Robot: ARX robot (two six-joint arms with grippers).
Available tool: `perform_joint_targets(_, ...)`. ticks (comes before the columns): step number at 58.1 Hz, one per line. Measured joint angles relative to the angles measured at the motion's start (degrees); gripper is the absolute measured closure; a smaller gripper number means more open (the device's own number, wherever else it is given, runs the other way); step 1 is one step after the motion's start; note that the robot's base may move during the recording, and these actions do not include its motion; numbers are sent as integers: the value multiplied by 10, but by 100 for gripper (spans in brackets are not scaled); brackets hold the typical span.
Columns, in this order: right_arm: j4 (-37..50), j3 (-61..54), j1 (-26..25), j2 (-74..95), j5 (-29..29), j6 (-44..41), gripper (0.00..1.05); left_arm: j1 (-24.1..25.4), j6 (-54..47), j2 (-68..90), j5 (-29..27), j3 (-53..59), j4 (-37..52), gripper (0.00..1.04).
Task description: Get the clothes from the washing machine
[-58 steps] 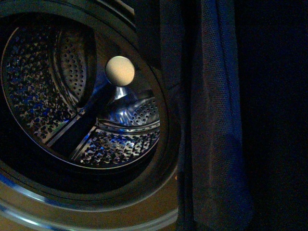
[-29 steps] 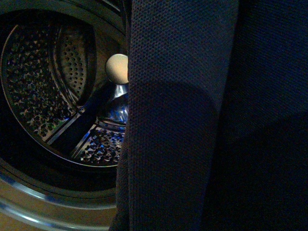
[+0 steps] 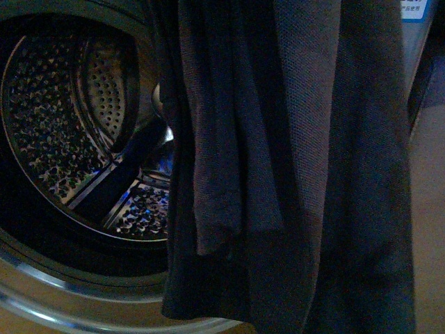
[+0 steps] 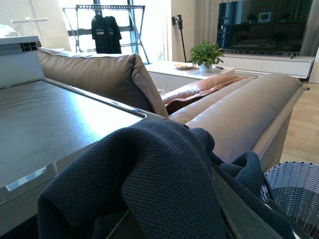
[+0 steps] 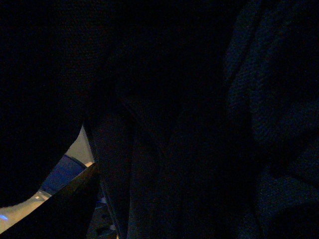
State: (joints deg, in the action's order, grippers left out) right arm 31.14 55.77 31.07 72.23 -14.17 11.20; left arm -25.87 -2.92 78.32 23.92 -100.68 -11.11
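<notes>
The clothes [image 3: 292, 174], dark navy knit fabric, hang limp close in front of the front camera and fill its middle and right; the lower hem shows near the bottom. Behind them at the left is the washing machine's open porthole with its perforated steel drum [image 3: 62, 132]. In the left wrist view my left gripper [image 4: 174, 219] is shut on the clothes [image 4: 149, 174], which are bunched over it; one dark finger [image 4: 237, 209] shows through the folds. It is held above the machine's grey top [image 4: 55, 124]. The right wrist view is dark, and my right gripper does not show in it.
A blue-white label [image 3: 416, 8] on the machine's front shows at the top right. In the left wrist view a tan leather sofa [image 4: 239, 114] stands beside the machine and a grey-and-black woven basket [image 4: 294, 191] sits on the wooden floor below it.
The hanging clothes have swung left across the front view and risen, so their hem now shows. They now cover the cream ball in the drum that showed earlier.
</notes>
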Motion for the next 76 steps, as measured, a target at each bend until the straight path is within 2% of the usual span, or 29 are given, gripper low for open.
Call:
perform_joint_targets(7,-12,14,14,12,39,-5,8,0,0,0,-2,0,0,91)
perform_joint_targets(16,-15,17,18,15,78,-9,29,0,1,0,-2,0,0,89)
perform_joint_targets(29,-17,18,4,15,101,-7,61,0,1,0,1,-2,0,56)
perform_joint_targets(38,-12,18,-26,-3,101,2,89,0,1,0,1,-4,1,26)
perform_joint_targets(41,-10,18,-40,-15,100,6,94,0,1,0,1,-6,2,15)
perform_joint_targets(44,-8,19,-54,-27,100,8,95,0,1,0,1,-6,2,6)
perform_joint_targets(46,-8,20,-61,-32,100,10,95,0,0,0,1,-6,2,5)
perform_joint_targets(64,-12,48,-171,-91,75,36,96,0,0,0,1,-7,2,7)
perform_joint_targets(76,-22,82,-289,-120,15,71,96,0,0,0,1,-7,2,7)
